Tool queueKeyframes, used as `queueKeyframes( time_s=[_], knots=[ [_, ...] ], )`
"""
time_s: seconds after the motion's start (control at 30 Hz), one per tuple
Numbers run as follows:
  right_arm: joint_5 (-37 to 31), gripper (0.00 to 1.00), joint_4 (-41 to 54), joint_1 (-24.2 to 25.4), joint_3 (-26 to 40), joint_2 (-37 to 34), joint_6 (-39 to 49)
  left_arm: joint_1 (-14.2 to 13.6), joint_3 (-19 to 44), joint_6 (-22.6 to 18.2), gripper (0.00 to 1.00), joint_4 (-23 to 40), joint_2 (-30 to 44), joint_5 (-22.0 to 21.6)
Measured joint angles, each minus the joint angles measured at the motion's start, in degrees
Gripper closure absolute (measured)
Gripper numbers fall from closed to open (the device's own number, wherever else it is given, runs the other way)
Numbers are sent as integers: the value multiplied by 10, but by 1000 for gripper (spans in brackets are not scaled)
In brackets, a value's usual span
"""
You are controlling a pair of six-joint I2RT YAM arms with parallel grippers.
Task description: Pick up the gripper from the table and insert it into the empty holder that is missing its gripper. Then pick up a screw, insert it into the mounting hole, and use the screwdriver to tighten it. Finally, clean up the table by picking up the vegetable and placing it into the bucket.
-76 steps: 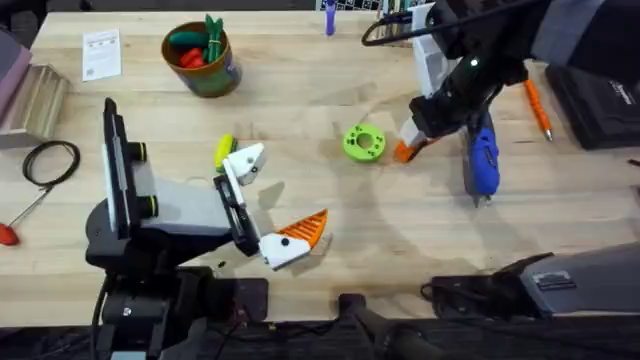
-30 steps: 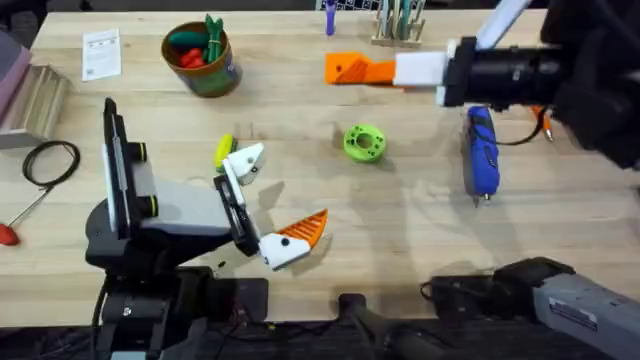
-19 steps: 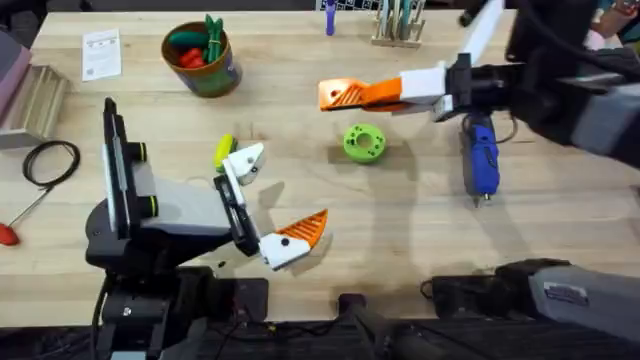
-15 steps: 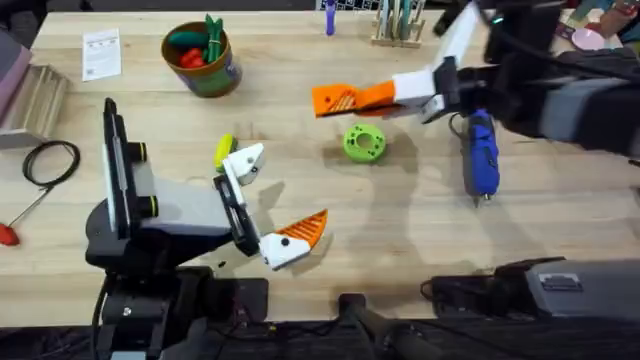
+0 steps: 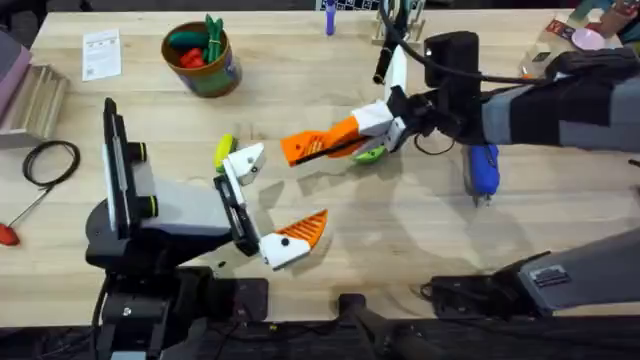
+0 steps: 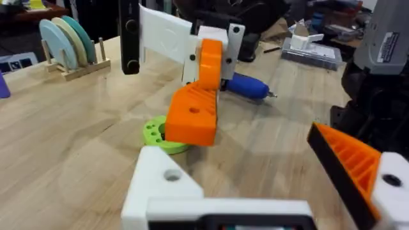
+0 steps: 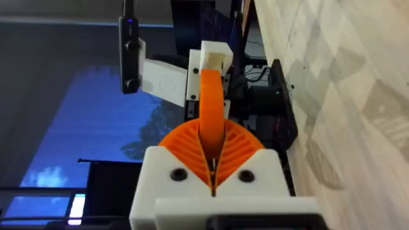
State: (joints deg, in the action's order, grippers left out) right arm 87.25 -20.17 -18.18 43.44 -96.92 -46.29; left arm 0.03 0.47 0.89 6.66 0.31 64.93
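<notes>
My right gripper reaches in from the right, rolled on its side. Its orange ribbed pads are shut on the small orange gripper. The held piece points at the holder, a bare white finger mount on my left arm, with a short gap between them from overhead. My left gripper is open, and its other finger carries an orange tip. The blue screwdriver lies at the right. The bucket stands at the back left. A small yellow-green vegetable lies beside the holder.
A green round part lies half under my right gripper. The bucket holds red and green vegetables. At the table's left edge are a black cable loop and a red-handled tool. A paper card lies at the back left.
My right arm has risen and moved left, carrying the orange gripper toward the holder. The left arm has not moved.
</notes>
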Motion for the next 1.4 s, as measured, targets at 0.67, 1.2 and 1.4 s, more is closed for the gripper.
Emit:
queueKeyframes(
  time_s=[0.67, 1.2, 1.4],
  knots=[
    [0, 992, -6, -38, 0, -2, 41, 0, 0, 0, 15, 0, 0, 0],
    [0, 992, -291, -44, -46, -35, -145, 0, 0, 0, 15, 0, 0, 0],
    [0, 992, -296, -56, -50, -60, -183, 0, 0, 0, 15, 0, 0, 0]
  ],
)
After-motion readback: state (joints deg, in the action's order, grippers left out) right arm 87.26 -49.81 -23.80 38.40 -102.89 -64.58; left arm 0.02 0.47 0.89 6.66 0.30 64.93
